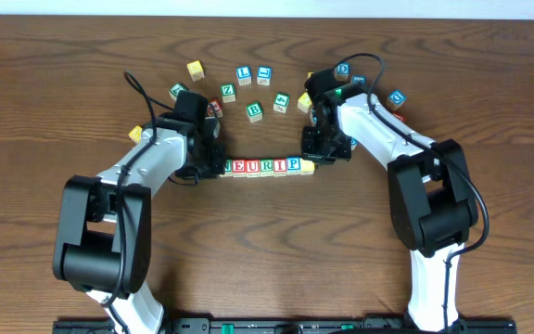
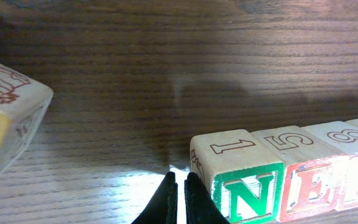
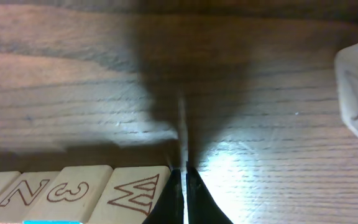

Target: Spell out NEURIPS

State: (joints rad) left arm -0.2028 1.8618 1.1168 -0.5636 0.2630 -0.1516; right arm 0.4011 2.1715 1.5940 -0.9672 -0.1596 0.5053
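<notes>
Task status: I read N, E, U, R, I, P along the row (image 1: pixel 265 167) at the middle of the desk (image 1: pixel 267 260). The yellow-faced cube (image 1: pixel 307 167) closes its right end, and I cannot read its letter from overhead. I judge the word laid out, with only squaring-up left.
Left fingers (image 2: pixel 169 199): closed and gripping nothing. The tips sit low over the desk, just beside the outer face of the N cube (image 2: pixel 247 193). I cannot tell whether they touch it.
Right fingers (image 3: pixel 176 202): closed and empty. The tips sit just beside the cube at the opposite end of the row.
Step in hand: I judge it to be closing the row up from both ends.
Procedure: I push inward along the row's own line, slowly and evenly from both sides. I keep the tips low and centred on each end face, and I watch both wrist views for gaps closing between cubes.
Caution: an off-centre push may turn an end cube or bow the row. I stop as soon as the faces meet flush.
Clearance: the spare cubes, such as Z (image 1: pixel 228 91) and B (image 1: pixel 254 111), lie behind the row and apart from it. I leave them alone.
</notes>
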